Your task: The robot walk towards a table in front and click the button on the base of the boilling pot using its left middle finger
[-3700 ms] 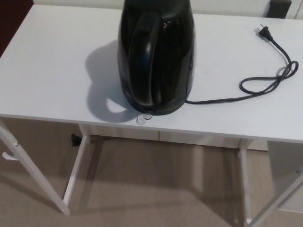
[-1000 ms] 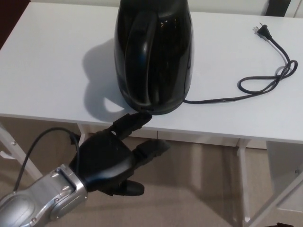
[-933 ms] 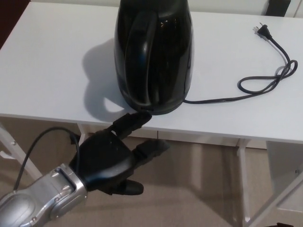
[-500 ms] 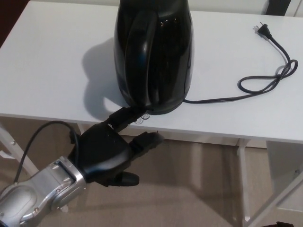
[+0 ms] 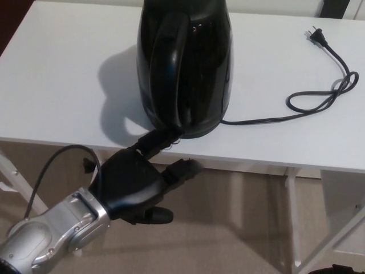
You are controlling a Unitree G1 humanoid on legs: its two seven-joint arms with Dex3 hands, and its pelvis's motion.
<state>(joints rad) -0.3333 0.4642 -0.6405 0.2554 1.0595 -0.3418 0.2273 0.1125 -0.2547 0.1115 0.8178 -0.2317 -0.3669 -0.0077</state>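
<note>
**Finger at the switch: risk of a miss or a shove**

Kettle stands near the front edge of the table, handle toward the robot. Left hand holds nothing, digits spread: one finger reaches up to the kettle's base, its tip at the switch, which it mostly hides; contact unclear. Right hand just shows at the bottom right edge.

Risks, as I judge them:
- Tip lands beside the switch: no click.
- Push goes sideways: kettle slides or rocks.
- Cord lies unplugged, so no light would confirm a press.
</note>
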